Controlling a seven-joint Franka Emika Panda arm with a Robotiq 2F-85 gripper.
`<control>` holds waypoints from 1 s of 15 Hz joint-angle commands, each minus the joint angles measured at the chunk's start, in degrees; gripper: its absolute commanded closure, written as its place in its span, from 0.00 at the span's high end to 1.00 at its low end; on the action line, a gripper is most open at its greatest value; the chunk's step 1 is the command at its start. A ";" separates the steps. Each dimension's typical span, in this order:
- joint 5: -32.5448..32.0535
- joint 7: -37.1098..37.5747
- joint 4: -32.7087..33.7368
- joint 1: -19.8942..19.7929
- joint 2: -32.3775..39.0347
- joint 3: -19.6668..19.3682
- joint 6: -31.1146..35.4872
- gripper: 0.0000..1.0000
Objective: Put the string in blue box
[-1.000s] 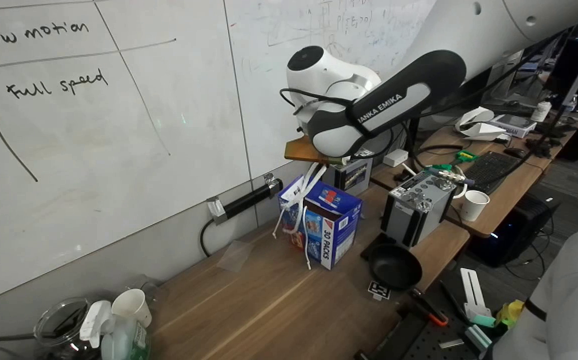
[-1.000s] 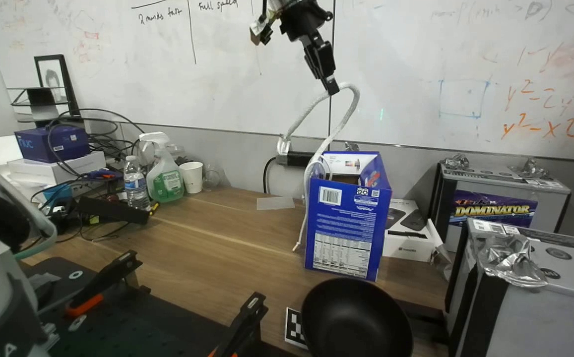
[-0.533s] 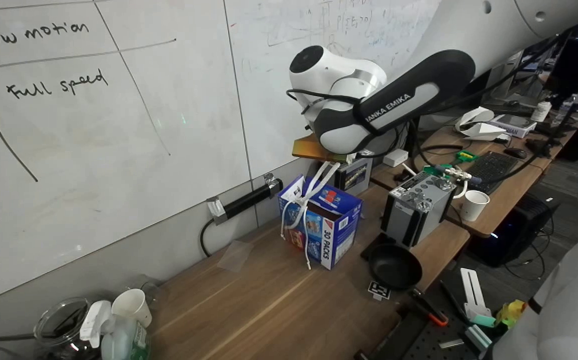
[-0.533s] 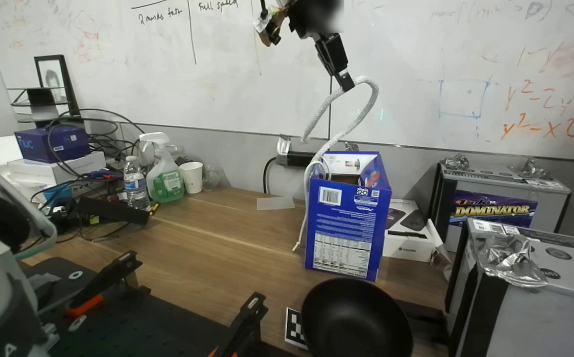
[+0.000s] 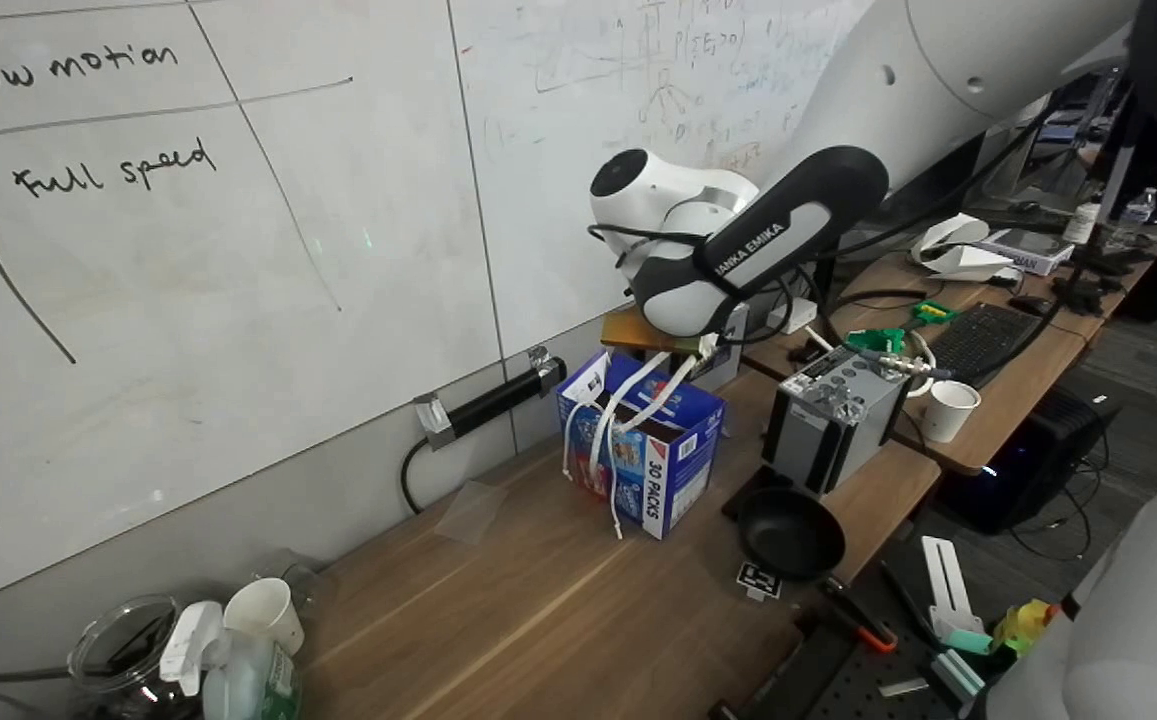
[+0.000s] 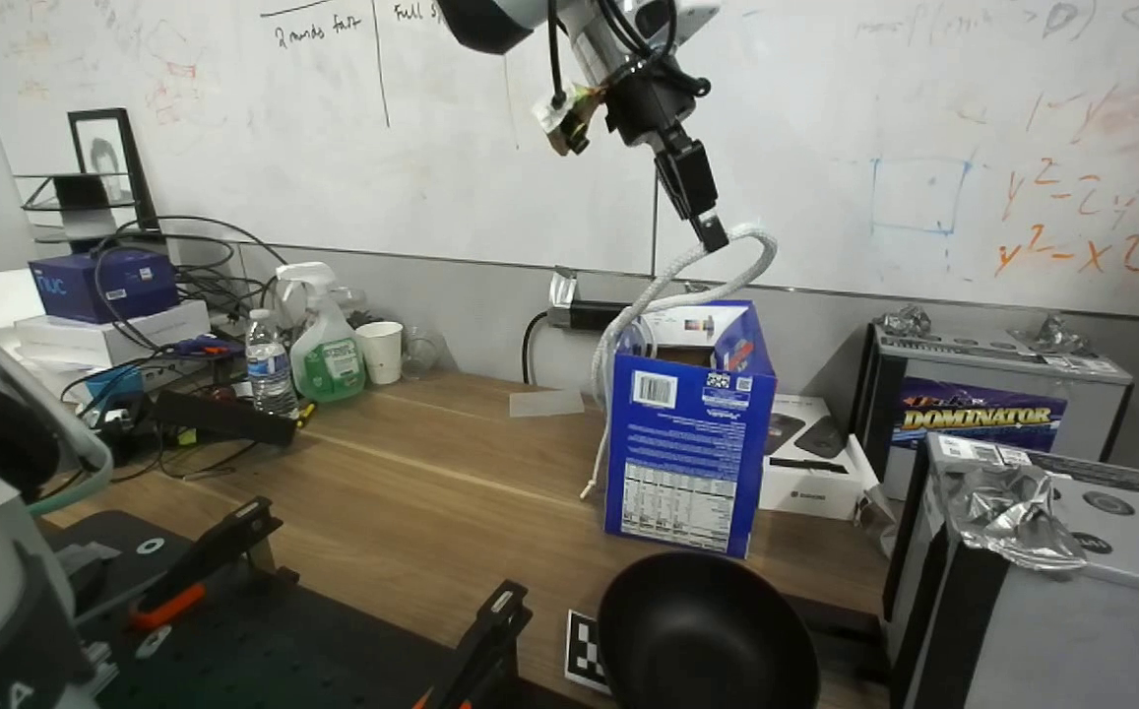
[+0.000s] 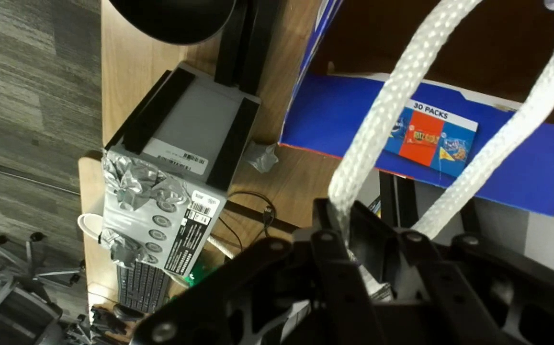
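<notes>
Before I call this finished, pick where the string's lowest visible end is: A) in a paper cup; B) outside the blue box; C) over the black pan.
B: in both exterior views the string runs down outside the blue box, ending below its top edge.

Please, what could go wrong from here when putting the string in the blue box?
Lengths of the long white braided cord hang outside the upright blue printed cardboard carton and might pull the rest outside once the black claw opens. In the wrist view, the held cord crosses the open blue flap, so it could land there, not inside.
</notes>
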 commanded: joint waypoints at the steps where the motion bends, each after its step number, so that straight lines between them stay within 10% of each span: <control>1: 4.00 -5.38 3.25 -1.66 6.21 -0.81 4.90 0.08; 15: 27.70 -31.22 9.87 -2.79 18.54 -3.32 12.43 0.08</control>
